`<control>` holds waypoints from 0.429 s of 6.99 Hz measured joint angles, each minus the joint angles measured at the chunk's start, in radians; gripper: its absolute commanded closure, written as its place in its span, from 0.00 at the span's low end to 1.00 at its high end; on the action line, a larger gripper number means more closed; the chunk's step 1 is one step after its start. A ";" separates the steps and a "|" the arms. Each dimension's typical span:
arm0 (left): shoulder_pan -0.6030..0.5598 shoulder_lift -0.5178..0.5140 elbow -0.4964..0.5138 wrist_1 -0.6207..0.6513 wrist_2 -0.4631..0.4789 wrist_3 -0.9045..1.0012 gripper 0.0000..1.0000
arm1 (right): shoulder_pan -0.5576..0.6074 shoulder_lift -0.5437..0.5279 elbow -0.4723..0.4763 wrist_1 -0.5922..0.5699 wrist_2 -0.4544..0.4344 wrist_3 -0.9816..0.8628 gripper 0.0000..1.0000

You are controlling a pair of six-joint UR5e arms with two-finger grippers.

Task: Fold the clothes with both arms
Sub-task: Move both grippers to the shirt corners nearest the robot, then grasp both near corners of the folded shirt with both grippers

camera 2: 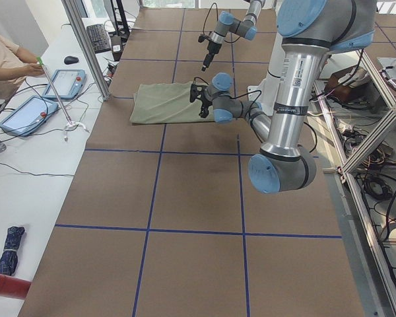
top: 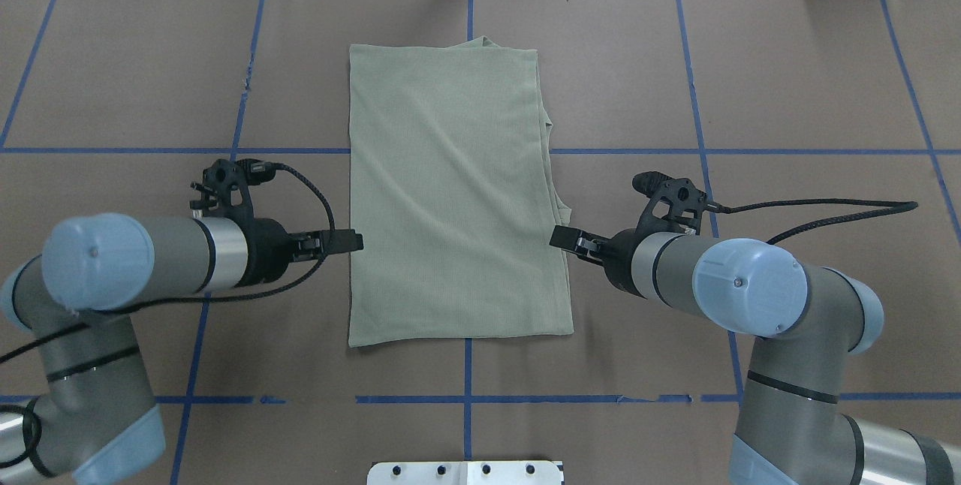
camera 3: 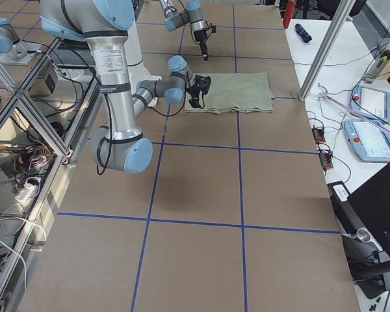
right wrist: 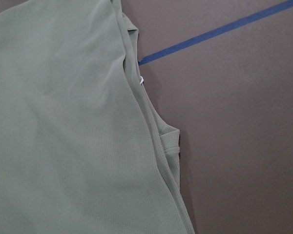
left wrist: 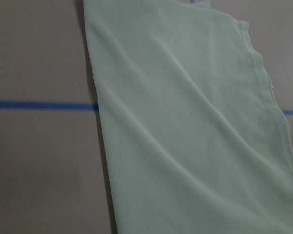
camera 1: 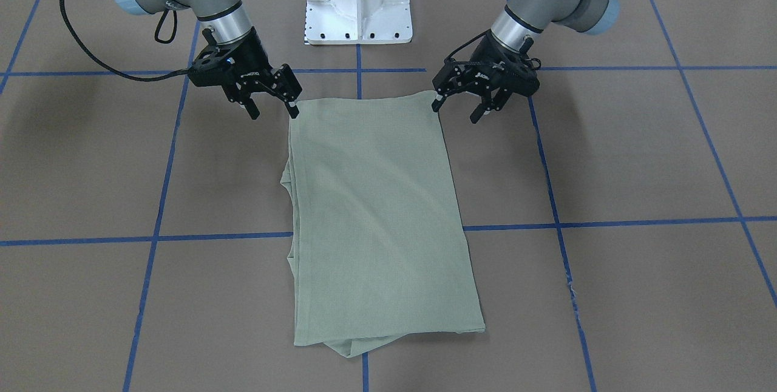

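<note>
1. Now the shirt (camera 1: pixel 376 210) lies flat on the table (camera 1: pixel 637 155), already narrowed to a long strip with one short end toward my base.
2. My left fingers (camera 1: pixel 479 111) and right fingers (camera 1: pixel 291 104) are spread wide and hold nothing. Each hangs by a corner of that near end, and neither touches the cloth.
3. I judge the step in hand is taking those corners for the end-to-end fold.
4. Next I should go lower, pinch every layer at each corner and lift evenly, so the stacked edges on my right side do not slip.
</note>
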 measured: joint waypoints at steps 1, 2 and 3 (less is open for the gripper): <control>0.082 0.014 -0.008 0.004 0.099 -0.141 0.15 | -0.001 -0.002 0.003 0.002 -0.005 0.011 0.00; 0.139 0.019 0.001 0.005 0.171 -0.251 0.16 | -0.002 0.000 0.003 0.002 -0.006 0.015 0.00; 0.174 0.019 0.018 0.005 0.216 -0.314 0.16 | -0.002 0.001 0.003 0.003 -0.007 0.016 0.00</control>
